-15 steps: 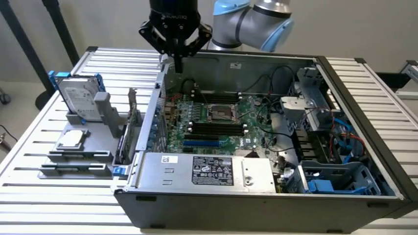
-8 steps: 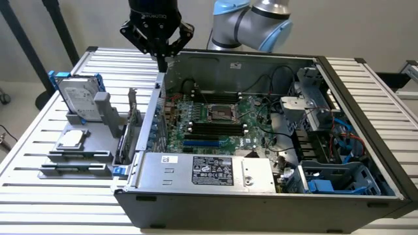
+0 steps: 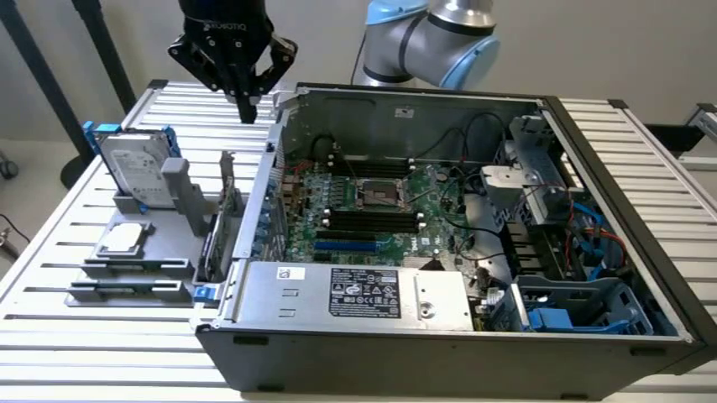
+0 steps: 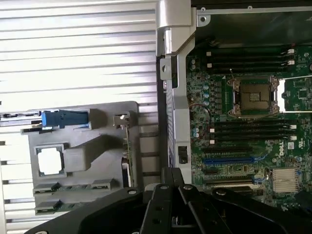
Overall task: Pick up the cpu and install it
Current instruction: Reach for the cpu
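The blue and silver robot arm (image 3: 431, 38) is cut off by the edge of the exterior view, so you see just a bent joint of it and the black gripper (image 3: 247, 113) hanging down. In the wrist view the gripper's dark body covers part of the open grey metal computer case (image 4: 175, 63) and of the green board (image 4: 243, 146) inside it. The cpu (image 4: 50, 161), a small flat square silvery chip with a pale rim, glows so white there that its top is hard to make out. It lies flat in a square pocket of the grey plastic holder (image 4: 83, 156), on the white slatted table (image 3: 67, 336), outside the case. The exterior view shows the big silver hard drive in a blue bracket (image 3: 134, 164) standing up in the holder just past the cpu. It also shows the silver power box with a label (image 3: 353, 294) at the near side of the case. The wrist view looks down on the board's square socket (image 4: 254, 96); I cannot tell if its metal frame is up or down. The gripper hangs in the air, pointing down, over the table by the far corner of the case, well apart from the cpu. Its two fingers are pressed together with nothing between them.
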### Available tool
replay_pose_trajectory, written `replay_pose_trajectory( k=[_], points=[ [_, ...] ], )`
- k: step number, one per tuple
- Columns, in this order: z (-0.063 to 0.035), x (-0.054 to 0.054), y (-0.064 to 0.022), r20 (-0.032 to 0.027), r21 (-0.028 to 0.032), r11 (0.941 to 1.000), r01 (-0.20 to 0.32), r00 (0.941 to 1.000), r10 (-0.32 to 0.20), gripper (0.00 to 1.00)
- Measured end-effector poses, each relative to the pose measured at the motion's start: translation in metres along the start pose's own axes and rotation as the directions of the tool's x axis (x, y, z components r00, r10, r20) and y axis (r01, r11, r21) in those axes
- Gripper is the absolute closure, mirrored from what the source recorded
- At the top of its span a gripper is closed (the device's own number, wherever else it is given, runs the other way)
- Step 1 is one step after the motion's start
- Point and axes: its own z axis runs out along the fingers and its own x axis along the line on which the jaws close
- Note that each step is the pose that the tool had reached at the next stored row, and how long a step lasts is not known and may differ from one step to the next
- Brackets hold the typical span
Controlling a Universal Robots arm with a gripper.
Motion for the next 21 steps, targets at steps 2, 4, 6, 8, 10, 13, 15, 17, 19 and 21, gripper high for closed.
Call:
replay_pose_trajectory(
  k=[2, 4, 6, 8, 10, 13, 15, 17, 19, 21],
  points=[
    [0.0002, 0.009, -0.0006, 0.0001, 0.0002, 1.0, 0.0, 1.0, 0.0, 0.89],
    [0.0007, 0.018, -0.0013, 0.0001, 0.0015, 1.0, 0.0, 1.0, 0.0, 0.89],
    [0.0014, 0.027, -0.002, 0.0002, 0.0035, 1.0, 0.0, 1.0, 0.0, 0.89],
    [0.0026, 0.036, -0.0027, 0.0004, 0.0054, 1.0, 0.0, 1.0, 0.0, 0.89],
    [0.004, 0.045, -0.0034, 0.0005, 0.0076, 1.0, 0.0, 1.0, 0.0, 0.89],
    [0.0061, 0.059, -0.0045, 0.0008, 0.011, 0.9999, 0.0, 1.0, 0.0, 0.89],
    [0.0075, 0.068, -0.0052, 0.0009, 0.0134, 0.9999, 0.0, 1.0, 0.0, 0.89],
    [0.0089, 0.077, -0.0059, 0.001, 0.0156, 0.9999, 0.0, 1.0, 0.0, 0.89],
    [0.0102, 0.086, -0.0066, 0.0012, 0.0178, 0.9998, 0.0, 1.0, 0.0, 0.89],
    [0.0121, 0.095, -0.0073, 0.0013, 0.0188, 0.9998, 0.0, 1.0, 0.0, 0.89]
  ],
)
